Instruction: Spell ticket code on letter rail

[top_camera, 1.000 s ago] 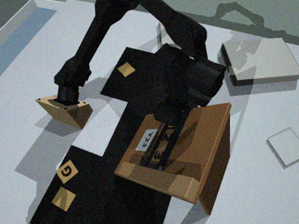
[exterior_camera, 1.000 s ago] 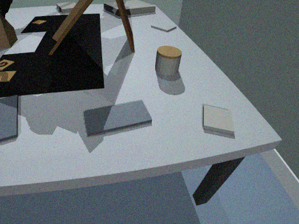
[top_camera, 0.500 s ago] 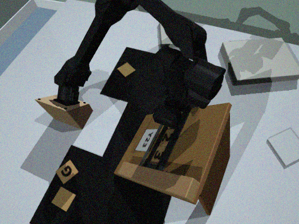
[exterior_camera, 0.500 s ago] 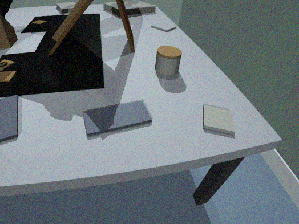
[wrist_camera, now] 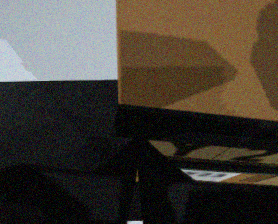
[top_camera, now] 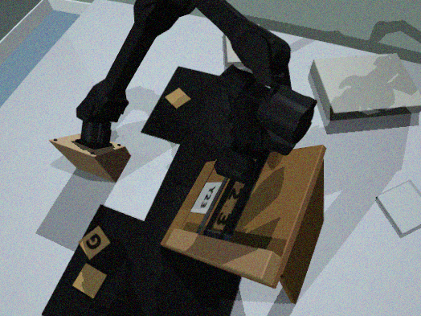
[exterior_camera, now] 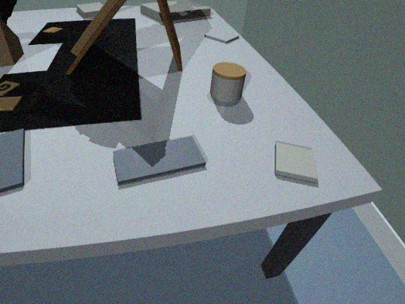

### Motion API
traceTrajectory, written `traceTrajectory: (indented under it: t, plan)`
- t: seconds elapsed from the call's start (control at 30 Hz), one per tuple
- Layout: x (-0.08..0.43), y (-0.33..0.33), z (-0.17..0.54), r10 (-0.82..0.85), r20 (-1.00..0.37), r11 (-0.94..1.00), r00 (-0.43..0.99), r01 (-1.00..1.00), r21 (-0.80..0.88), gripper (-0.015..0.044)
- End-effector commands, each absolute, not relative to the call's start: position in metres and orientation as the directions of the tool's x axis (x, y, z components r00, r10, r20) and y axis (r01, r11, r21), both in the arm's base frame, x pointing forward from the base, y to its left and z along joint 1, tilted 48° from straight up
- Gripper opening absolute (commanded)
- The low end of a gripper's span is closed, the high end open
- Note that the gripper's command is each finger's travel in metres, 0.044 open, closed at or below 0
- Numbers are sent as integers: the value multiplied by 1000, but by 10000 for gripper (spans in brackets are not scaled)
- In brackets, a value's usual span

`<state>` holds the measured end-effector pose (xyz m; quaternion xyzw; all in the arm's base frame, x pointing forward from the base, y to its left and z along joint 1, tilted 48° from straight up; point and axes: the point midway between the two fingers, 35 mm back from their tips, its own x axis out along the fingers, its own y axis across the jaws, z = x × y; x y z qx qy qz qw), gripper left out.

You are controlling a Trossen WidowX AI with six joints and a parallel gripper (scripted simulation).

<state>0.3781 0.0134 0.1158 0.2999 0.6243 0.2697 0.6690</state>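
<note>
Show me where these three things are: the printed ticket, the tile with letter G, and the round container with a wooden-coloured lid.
Ticket [top_camera: 206,198]: top view, middle of its white face.
G tile [top_camera: 95,242] [exterior_camera: 8,87]: top and exterior views, lettered face.
Container [exterior_camera: 227,89]: exterior view, grey side wall.

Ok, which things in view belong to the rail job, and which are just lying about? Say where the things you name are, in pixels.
Part of the job:
- gripper [top_camera: 235,175]
- wooden board [top_camera: 299,167] with its letter rail [top_camera: 209,207]
- Y23 ticket [top_camera: 199,205]
- letter tiles in the rail [top_camera: 221,221]

Lying about, apparently:
- G tile [top_camera: 95,242] [exterior_camera: 8,87]
- wood-lidded canister [exterior_camera: 228,91]
- cream block [exterior_camera: 295,160]
</note>
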Motion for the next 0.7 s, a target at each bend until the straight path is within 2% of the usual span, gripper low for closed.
traceTrajectory:
  t: [0.0, 0.67]
  plan:
    - [378, 11, 114, 734, -675, 676, 78, 12, 736, 0]
    - [361, 0, 127, 733, -675, 677, 77, 13, 736, 0]
